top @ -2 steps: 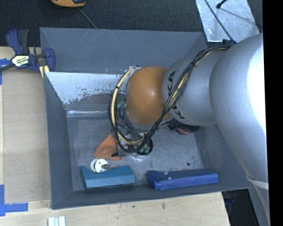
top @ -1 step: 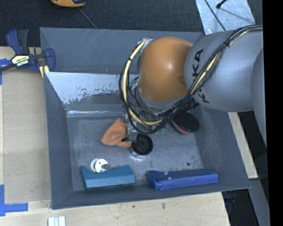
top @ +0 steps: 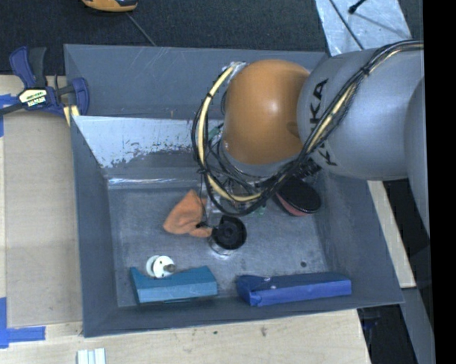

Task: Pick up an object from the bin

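My gripper (top: 212, 209) reaches down from under the arm's orange cover into the middle of the bin. Its tip is right at the right edge of a crumpled orange cloth-like thing (top: 184, 215), which lies on the bin floor left of centre. A small black round thing (top: 229, 233) sits just below and to the right of the gripper's tip; whether it touches the gripper I cannot tell. A red and black disc (top: 296, 200) lies to the right, partly under the arm.
Along the bin's near wall lie a light blue block (top: 175, 284), with a small white round thing (top: 160, 266) at its left end, and a long dark blue box (top: 295, 288). The arm and its cables hide the bin's back right.
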### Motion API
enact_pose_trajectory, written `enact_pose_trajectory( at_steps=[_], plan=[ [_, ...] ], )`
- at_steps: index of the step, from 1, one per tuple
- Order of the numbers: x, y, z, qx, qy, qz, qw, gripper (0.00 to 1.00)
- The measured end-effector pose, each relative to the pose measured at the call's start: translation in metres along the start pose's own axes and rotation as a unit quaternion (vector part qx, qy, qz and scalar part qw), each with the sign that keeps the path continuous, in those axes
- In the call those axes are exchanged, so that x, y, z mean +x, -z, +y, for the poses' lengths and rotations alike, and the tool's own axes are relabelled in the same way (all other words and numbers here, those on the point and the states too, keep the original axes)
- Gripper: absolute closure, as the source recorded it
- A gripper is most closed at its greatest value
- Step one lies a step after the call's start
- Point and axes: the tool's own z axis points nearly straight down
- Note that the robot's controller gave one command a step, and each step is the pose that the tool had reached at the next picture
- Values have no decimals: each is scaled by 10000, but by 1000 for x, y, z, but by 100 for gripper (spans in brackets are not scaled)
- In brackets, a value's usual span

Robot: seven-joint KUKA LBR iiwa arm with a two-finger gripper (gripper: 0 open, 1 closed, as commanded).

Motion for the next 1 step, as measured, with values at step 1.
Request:
enact_pose_trajectory(
  at_steps=[1],
  plan=[
    [-30,86,-5,0,57,-4,10000,100]
  ],
)
